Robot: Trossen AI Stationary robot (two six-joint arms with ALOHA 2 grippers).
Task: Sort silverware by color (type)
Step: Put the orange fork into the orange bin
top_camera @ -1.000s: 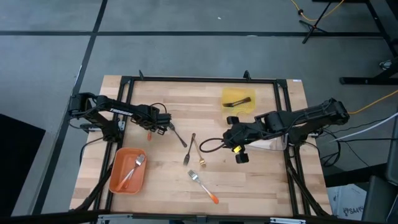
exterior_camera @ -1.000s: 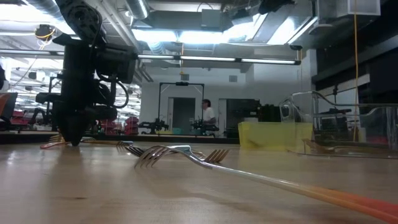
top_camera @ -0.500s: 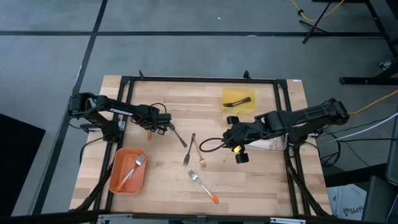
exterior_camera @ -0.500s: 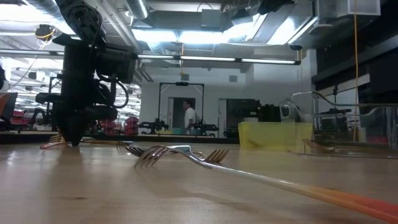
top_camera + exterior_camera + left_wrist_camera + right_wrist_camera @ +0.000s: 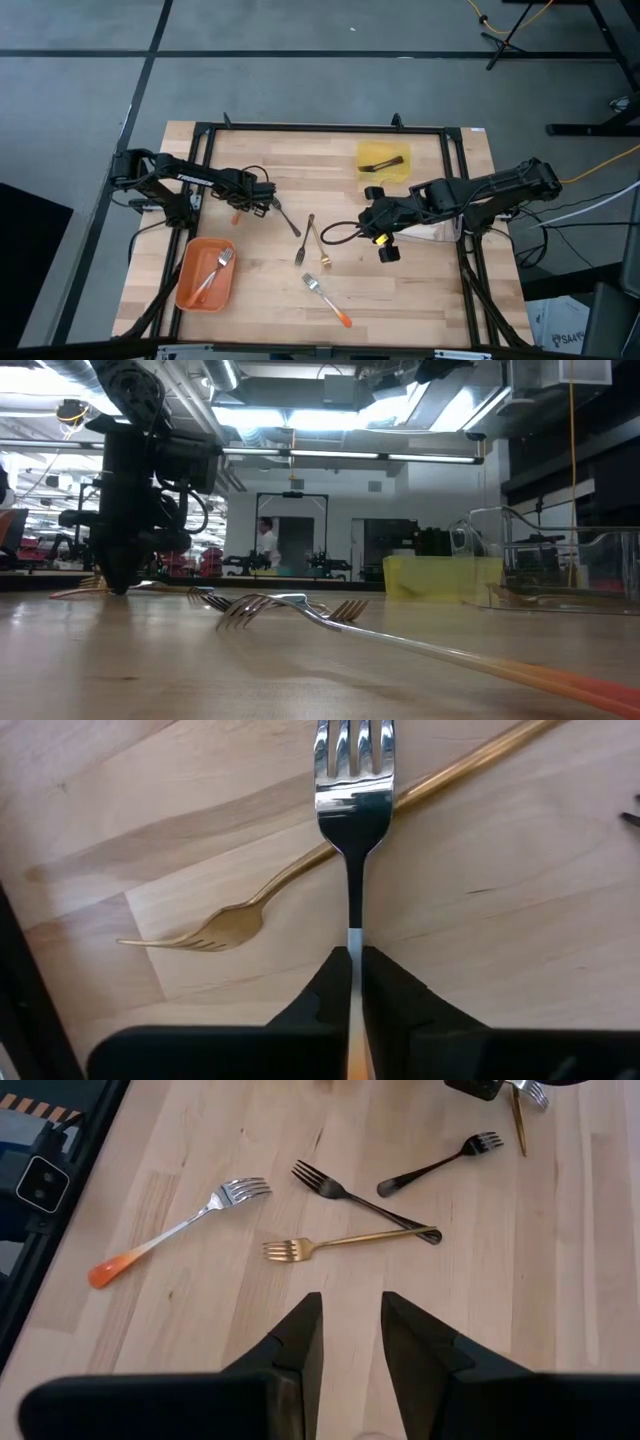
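- Nearest the front edge of the desk (image 5: 420, 300) lies a silver fork with an orange-tipped handle (image 5: 328, 300), flat on the pale wood planks, well apart from both arms and not yet sorted.
- The orange tray (image 5: 188, 292) at the front left holds one like fork (image 5: 213, 273), so this tray is judged the place for orange-handled pieces.
- Mid-desk, a black fork (image 5: 364, 1202) crosses the handle end of a gold fork (image 5: 348, 1241); a second black fork (image 5: 438, 1164) lies just beyond. All are thin, glossy metal that sits low on the wood and looks hard to pinch.
- The right gripper (image 5: 383, 245) hovers near this pair, jaws parted a narrow way and empty, probably lined up for the gold fork.
- The left gripper (image 5: 262, 200) is down at the desk farther back on the left, jaws closed on the stem of an orange-handled silver fork (image 5: 352, 810), tines pointing away from the wrist. The grip is thin-edge-on, which keeps the flat stem from twisting. Whether the fork is lifted clear of the wood is hard to say.
- Under its tines runs another gold fork (image 5: 300, 875), slantwise on the desk.
- At the back, the yellow tray (image 5: 383, 160) holds a dark utensil (image 5: 382, 162).
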